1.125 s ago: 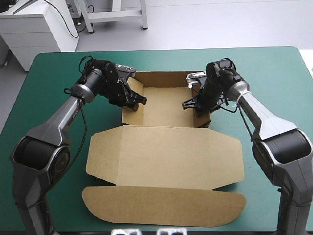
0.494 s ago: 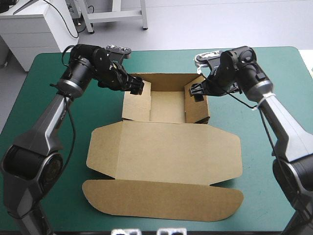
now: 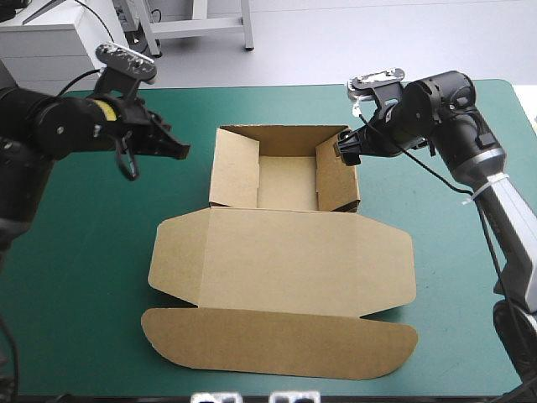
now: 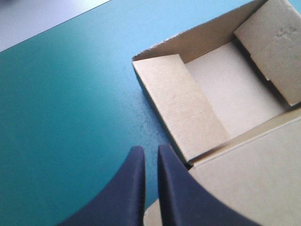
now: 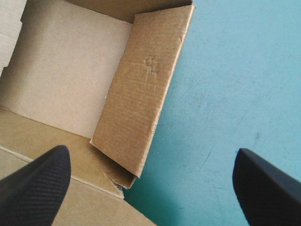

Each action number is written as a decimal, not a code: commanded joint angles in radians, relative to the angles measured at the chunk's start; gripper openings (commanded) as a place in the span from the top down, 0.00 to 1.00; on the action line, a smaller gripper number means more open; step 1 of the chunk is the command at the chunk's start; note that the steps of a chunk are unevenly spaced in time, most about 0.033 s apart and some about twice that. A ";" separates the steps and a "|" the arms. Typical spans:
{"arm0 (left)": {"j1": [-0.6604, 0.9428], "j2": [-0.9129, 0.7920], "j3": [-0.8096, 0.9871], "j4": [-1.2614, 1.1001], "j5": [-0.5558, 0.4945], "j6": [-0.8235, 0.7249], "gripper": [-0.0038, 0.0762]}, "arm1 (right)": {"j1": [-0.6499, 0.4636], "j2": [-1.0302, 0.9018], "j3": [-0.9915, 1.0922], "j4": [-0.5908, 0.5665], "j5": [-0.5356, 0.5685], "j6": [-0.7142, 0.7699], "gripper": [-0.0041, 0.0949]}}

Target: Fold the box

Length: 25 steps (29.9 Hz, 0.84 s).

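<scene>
Arms just let go of the box (image 3: 285,252): left gripper (image 3: 178,151) off toward the left edge of the tabletop (image 3: 92,252), pressed together; right gripper (image 3: 345,149) spread. Its walls (image 3: 235,172) hold unaided.

box (image 4: 230,94) cut off in wrist views, L arm (image 3: 46,130) partly off-frame

Table (image 3: 84,252) with teal-green cover, on which the brown box (image 3: 285,277) lies near the middle: its open tray (image 3: 287,180), walls raised, toward the far edge, its lid (image 3: 277,340) spread flat toward the near edge.
</scene>
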 commanded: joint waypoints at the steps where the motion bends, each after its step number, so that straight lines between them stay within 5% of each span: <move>1: -0.006 -0.158 0.094 0.055 0.048 0.016 0.96 | -0.003 -0.042 -0.024 -0.006 -0.040 -0.001 0.09; 16: -0.006 -0.620 0.821 0.075 0.007 -0.012 0.96 | -0.003 0.172 -0.024 0.000 -0.060 -0.001 0.09; 25: -0.006 -0.767 0.995 0.073 -0.031 -0.060 0.96 | -0.003 0.299 -0.024 0.018 -0.073 -0.001 0.10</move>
